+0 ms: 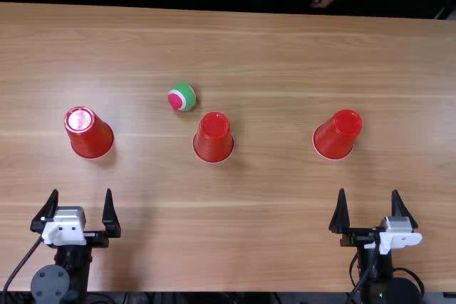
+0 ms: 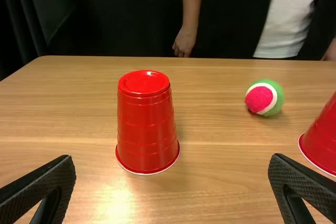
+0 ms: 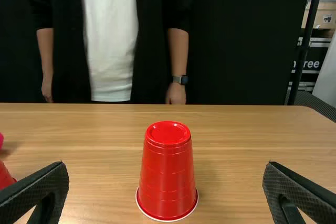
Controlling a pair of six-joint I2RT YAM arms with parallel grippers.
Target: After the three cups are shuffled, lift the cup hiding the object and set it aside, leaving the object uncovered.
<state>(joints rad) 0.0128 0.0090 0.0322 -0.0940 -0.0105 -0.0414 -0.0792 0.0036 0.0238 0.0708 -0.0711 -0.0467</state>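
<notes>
Red cups [image 1: 213, 137] looked light and crushable, likely wanting a gentle mid-wall pinch; left gripper [image 1: 80, 201] and right gripper [image 1: 368, 201] had fingers spread.

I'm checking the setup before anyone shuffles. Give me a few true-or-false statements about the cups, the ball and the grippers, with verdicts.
1. The left cup, the middle cup and the right cup all stand upside down on the table. True.
2. The ball is hidden under the middle cup. False: it lies uncovered on the table, just beyond the row of cups, between the left cup and the middle cup.
3. The left gripper is shut on the left cup. False: it is open and apart from the cup, on the cup's near side.
4. The right gripper is open, with the right cup ahead of it. True.
</notes>
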